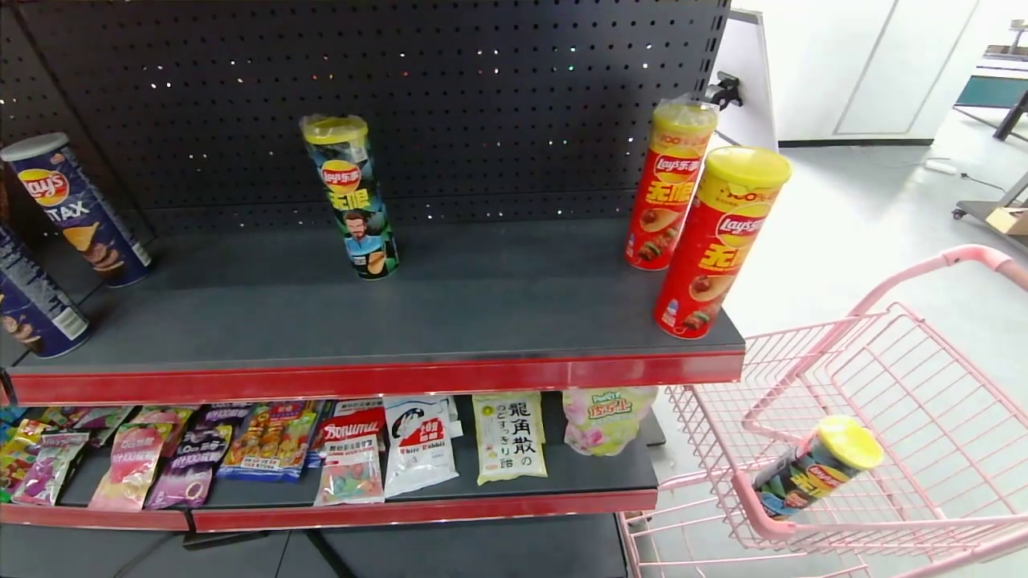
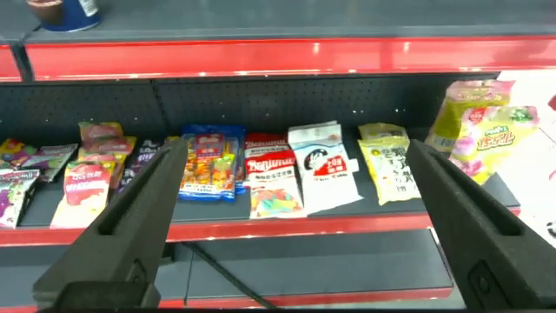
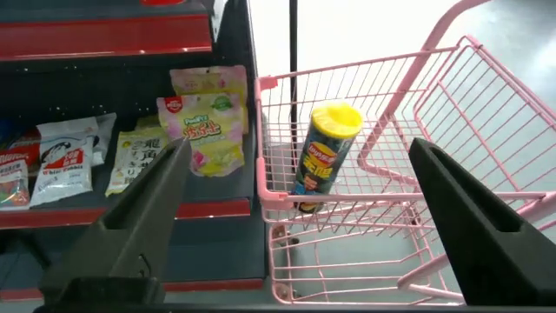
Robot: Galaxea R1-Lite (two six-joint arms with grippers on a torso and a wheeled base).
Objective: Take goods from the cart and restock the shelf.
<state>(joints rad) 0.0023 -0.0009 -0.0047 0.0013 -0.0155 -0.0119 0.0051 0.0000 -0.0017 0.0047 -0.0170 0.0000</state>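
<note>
Black pegboard (image 1: 482,96) shelving, pink cart (image 1: 883,337) at 4 o'clock in head view; both grippers spread wide.

Inside the cart's wire basket the chip can (image 1: 811,470) (image 3: 326,156) (dark wrap, yellow lid) leans tilted, lid up, in the corner nearest the shelving, approx 4 o'clock. R gripper (image 3: 300,230) is well apart from it: from the R wrist the can shows btwn the two spread fingers, farther off. L gripper (image 2: 291,230), fingers also apart, faces the lower shelf (image 2: 347,228) w/ snack bags (image 2: 261,169) lying in a row. Top shelf (image 1: 482,313): matching dark can (image 1: 353,201) upright at 11 o'clock, two red cans (image 1: 715,241) upright at 2 o'clock by the shelf end, one just behind the other, and blue cans (image 1: 76,209) at 9 o'clock.
</note>
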